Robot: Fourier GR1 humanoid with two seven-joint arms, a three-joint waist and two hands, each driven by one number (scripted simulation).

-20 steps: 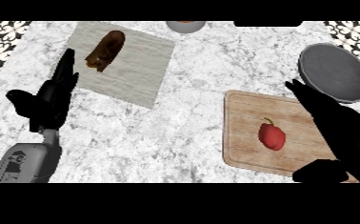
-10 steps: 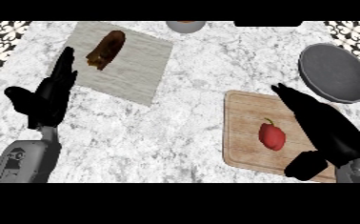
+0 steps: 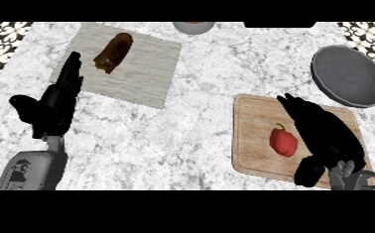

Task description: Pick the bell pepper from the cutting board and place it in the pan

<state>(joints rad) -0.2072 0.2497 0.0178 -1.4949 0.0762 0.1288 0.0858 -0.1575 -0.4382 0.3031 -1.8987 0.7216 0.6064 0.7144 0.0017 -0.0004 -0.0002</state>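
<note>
Black against pale marble: left hand (image 3: 51,109) at the far left, fingers straight and held together, pointing up the counter (image 3: 198,128), thumb spread out to the side, holding nothing. Grey forearm below it, entering from the lower edge. Fingertips just reaching the near corner of a pale cloth mat (image 3: 139,73). On that mat, toward its upper left, a dark brown, elongated food item (image 3: 113,52), lying at a slant; hard to identify more closely. Further right, at the top edge, part of a small grey bowl (image 3: 194,27) with something brownish inside, mostly cut off. Right of centre, a wooden cutting board (image 3: 256,128), flat on the counter. On it, red bell pepper (image 3: 283,142) with a short green stem pointing up the view, resting near the board's middle. Just right of the pepper, right hand (image 3: 326,130) over the board, fingers extended and relaxed, tips reaching toward the board's far edge, thumb hanging down near the lower edge; very close beside the pepper, contact not discernible, nothing gripped. At upper right, beyond the board and apart from it, dark grey round pan (image 3: 344,76), partly cut by the right edge.
</note>
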